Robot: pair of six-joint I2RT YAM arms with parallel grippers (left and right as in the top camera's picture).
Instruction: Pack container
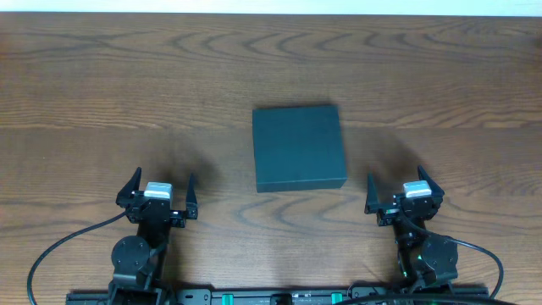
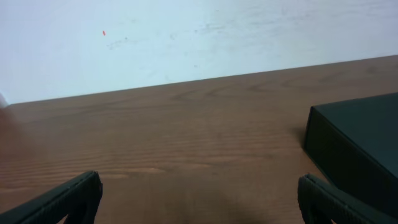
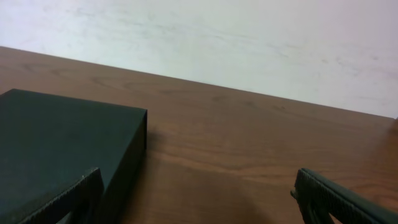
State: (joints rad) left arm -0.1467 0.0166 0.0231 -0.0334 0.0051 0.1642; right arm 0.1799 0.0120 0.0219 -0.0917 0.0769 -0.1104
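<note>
At the near edge of the wood-grain bench [image 1: 102, 93] sit the two arm bases on a dark rail [image 1: 279, 296] with green marks; a black cable [image 1: 52, 247] loops out beside the left base, and another beside the right; just ahead of the bases, the left gripper [image 1: 162, 185] has its fingers spread wide with nothing between them, and the right gripper [image 1: 398, 188] stands the same, wide apart and holding nothing; both hang over bare brown board, well apart from each other; between them and a little farther out lies the container [image 1: 299, 147], a dark teal-green square box, matte, lid down flat, resting squarely on the bench and touched by neither gripper; in the left wrist view it shows at the right edge, in the right wrist view at the left; beyond it the bench runs on in long wavy grain, with soft shadows near each arm; at the far edge rises a plain whitish wall [image 2: 186, 37], faintly scuffed, with one small red speck.
</note>
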